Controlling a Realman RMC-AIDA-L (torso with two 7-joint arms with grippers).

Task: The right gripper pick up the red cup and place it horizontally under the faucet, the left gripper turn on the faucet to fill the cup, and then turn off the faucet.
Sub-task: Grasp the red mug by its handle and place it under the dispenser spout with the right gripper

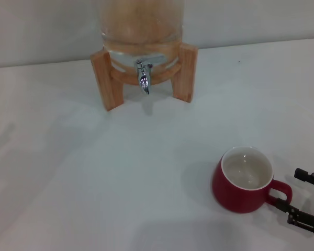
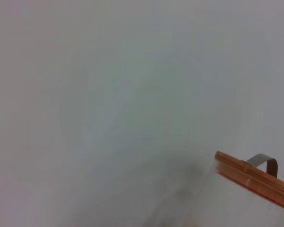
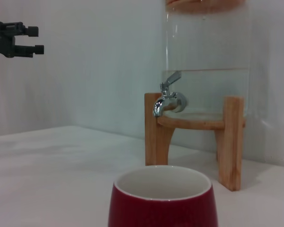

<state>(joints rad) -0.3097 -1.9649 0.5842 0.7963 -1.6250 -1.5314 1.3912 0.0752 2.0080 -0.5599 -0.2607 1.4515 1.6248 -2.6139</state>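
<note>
The red cup (image 1: 240, 184) stands upright and empty on the white table at the front right, its loop handle pointing right. It also shows in the right wrist view (image 3: 163, 202), close and centred. My right gripper (image 1: 290, 189) is open at table height, its black fingers on either side of the handle, not closed on it. The chrome faucet (image 1: 144, 78) sticks out of the glass dispenser at the back; its lever shows in the right wrist view (image 3: 168, 97). My left gripper (image 3: 18, 39) hangs in the air off to the faucet's side, open and empty; it is outside the head view.
The glass dispenser (image 1: 141, 26) sits on a wooden stand (image 1: 105, 78) at the back centre, holding water. Its wooden lid with a metal handle (image 2: 255, 177) shows in the left wrist view. The white table (image 1: 94, 172) spreads between stand and cup.
</note>
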